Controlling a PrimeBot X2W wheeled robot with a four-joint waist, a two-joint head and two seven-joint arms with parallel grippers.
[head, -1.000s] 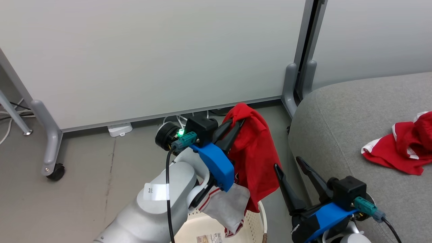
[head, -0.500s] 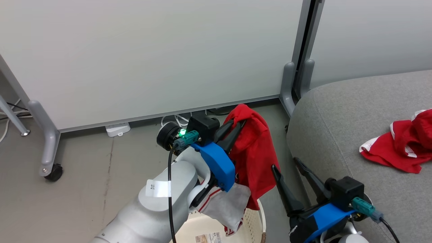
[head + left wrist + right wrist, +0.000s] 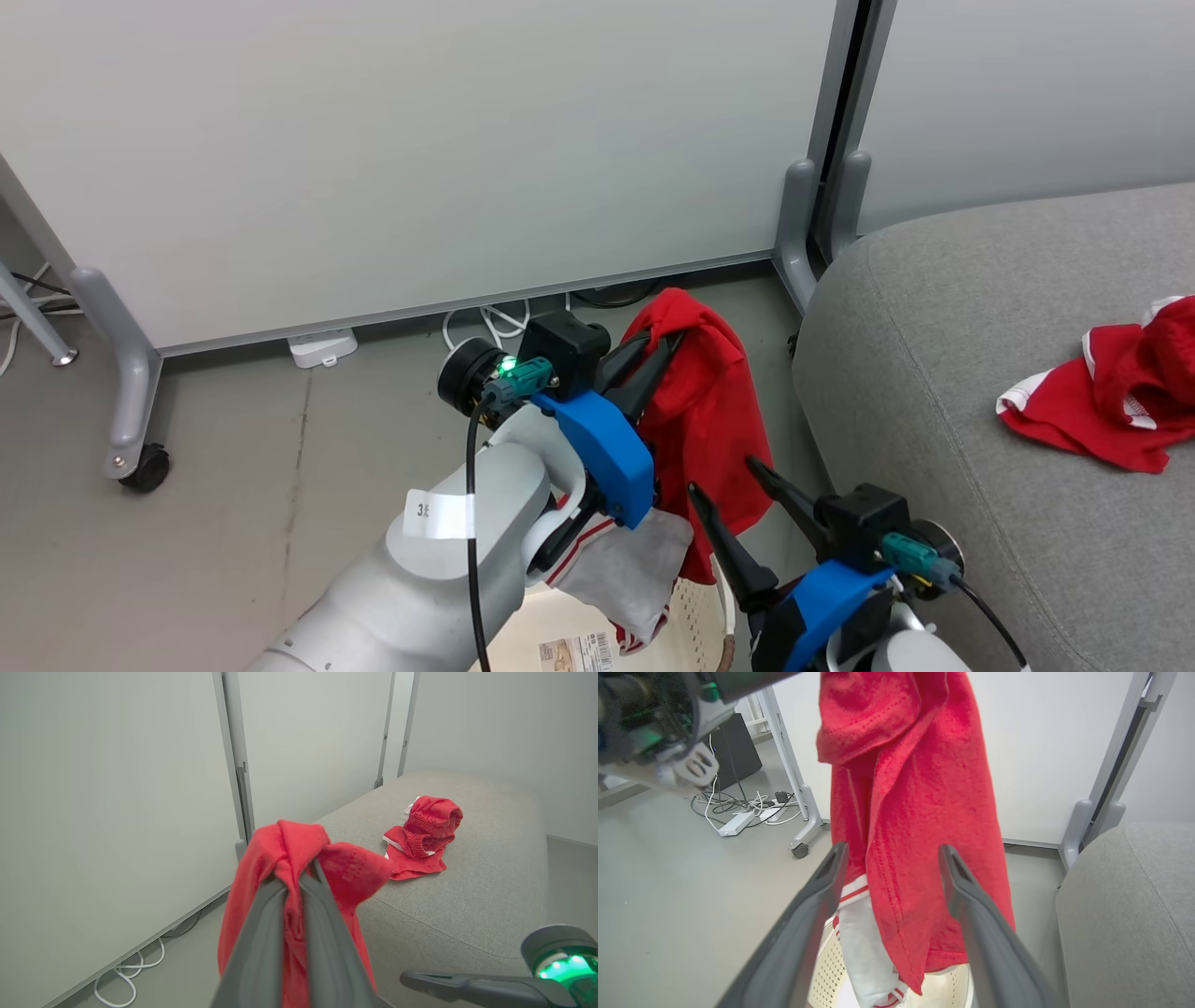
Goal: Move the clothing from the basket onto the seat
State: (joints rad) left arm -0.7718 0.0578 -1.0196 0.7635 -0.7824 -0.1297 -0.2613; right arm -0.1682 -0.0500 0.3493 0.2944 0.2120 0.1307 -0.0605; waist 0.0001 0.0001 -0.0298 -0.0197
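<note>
Head view: the left gripper (image 3: 658, 350) clamps the red garment (image 3: 714, 420) high, to lift it from the basket (image 3: 698, 607); the right gripper (image 3: 724, 478) stands open beside it. Left wrist view: the seat (image 3: 467, 914), far right, holds a second garment (image 3: 423, 842). Right wrist view: open jaws frame the red garment, likely for support.

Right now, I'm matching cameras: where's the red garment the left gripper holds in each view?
Head view: garment centre, pinched by the left gripper.
Left wrist view: garment lower centre, around the fingers.
Right wrist view: garment upper centre, framed by the open right gripper.
Shared landmark: grey seat, at right.
</note>
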